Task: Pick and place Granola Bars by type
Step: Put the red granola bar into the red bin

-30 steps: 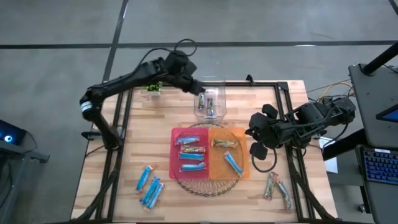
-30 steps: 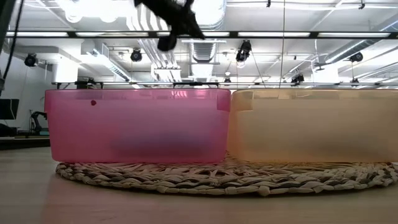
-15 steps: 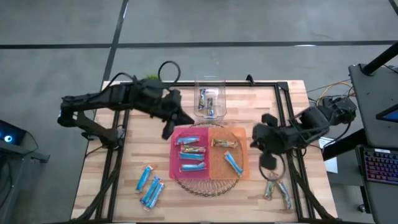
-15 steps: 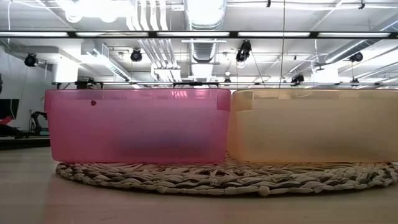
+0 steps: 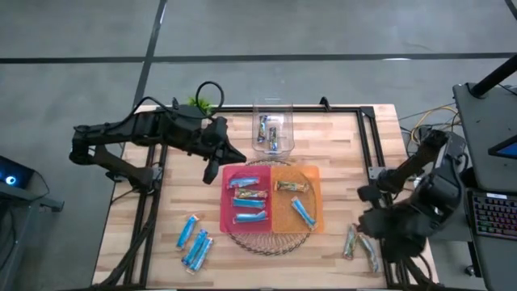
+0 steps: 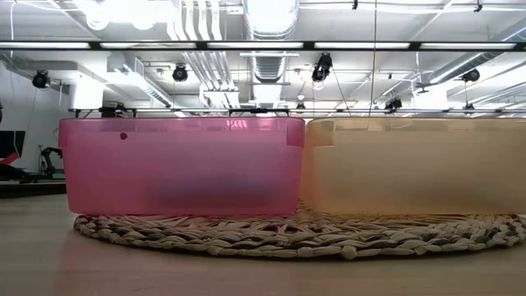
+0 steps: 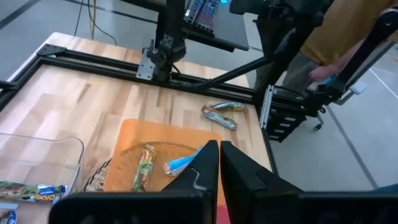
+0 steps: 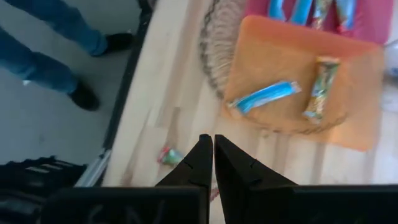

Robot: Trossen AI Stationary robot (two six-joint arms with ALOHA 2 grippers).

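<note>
Granola bars lie in several places. Blue ones and a brown one lie in the pink bin point(image 5: 227, 202). A brown bar point(image 5: 292, 187) and a blue bar point(image 5: 303, 212) lie in the orange bin point(image 5: 317, 198). Loose blue bars point(image 5: 194, 240) lie near left, and tan-green bars point(image 5: 360, 245) near right. My left gripper point(image 5: 213, 168) is shut and empty beside the pink bin's far left corner. My right gripper point(image 5: 368, 220) is shut and empty, above the table by the tan-green bars point(image 8: 168, 155).
A clear container point(image 5: 272, 133) holding several bars stands at the far middle, and a small green plant point(image 5: 202, 102) at the far left. Both bins sit on a woven mat point(image 6: 288, 238). A black frame point(image 5: 367, 153) runs along the table's edges. A person point(image 7: 348, 43) stands beyond the right side.
My left gripper has gone from over the clear container toward the table's left and near edge, and has come up beside the pink bin's far left corner. My right gripper has gone from beside the orange bin toward the near right, to the tan-green bars.
</note>
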